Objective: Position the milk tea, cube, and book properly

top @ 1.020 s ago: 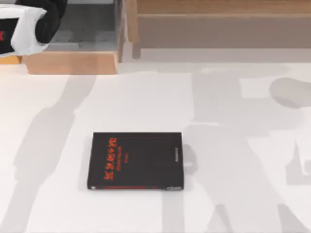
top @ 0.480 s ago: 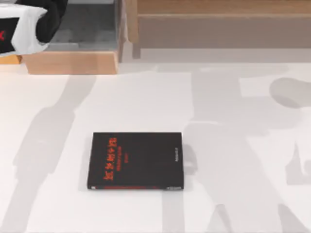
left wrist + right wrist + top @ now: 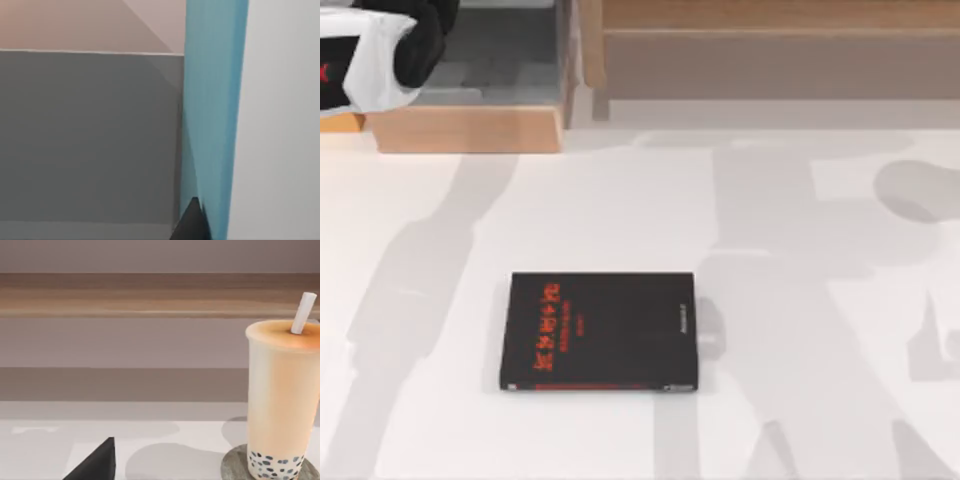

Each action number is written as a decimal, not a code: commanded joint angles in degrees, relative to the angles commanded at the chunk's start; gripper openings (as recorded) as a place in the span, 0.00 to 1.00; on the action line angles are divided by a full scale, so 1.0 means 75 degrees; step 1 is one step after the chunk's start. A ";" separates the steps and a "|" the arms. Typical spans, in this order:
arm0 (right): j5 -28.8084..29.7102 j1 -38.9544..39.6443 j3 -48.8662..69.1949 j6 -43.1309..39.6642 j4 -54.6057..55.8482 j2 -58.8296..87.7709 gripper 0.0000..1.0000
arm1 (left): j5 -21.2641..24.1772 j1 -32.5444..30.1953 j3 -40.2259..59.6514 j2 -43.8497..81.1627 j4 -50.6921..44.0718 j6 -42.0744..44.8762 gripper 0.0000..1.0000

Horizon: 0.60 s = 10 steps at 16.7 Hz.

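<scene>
- Near the middle of the table (image 3: 820, 300), a little toward the top view's left, you have the book (image 3: 598, 331) lying flat with its black cover and red characters up — nothing touches it.
- Over by my right arm, the milk tea (image 3: 282, 400) stands upright with its straw (image 3: 303, 312) in the lid, and its base sits on a round grey coaster (image 3: 235, 465); I judge that item already placed.
- At the back left of the table sits a wooden shelf unit (image 3: 470, 128) with a grey compartment, and my left arm (image 3: 380, 50) hovers over it.
- Close in front of my left wrist camera you can see a teal panel (image 3: 212, 120) standing on edge beside a grey wall (it may be a book face, but I cannot tell).
- For the left gripper (image 3: 192, 225) and the right gripper (image 3: 97, 465), a dark tip is what each wrist view offers — whether the jaws are wide, narrow or holding something, I cannot tell.
- By my reckoning the book on the table is yet to be put away, and I cannot vouch for the cube.
</scene>
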 joint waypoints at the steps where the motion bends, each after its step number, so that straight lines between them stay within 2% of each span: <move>1: 0.0000 0.0000 0.0000 0.0000 0.0000 0.0000 1.00 | 0.0000 0.0000 0.0000 0.0000 0.0000 0.0000 0.00; 10: 0.0000 0.0000 0.0000 0.0000 0.0000 0.0000 1.00 | -0.0005 -0.0005 -0.0007 -0.0032 0.0013 0.0022 0.00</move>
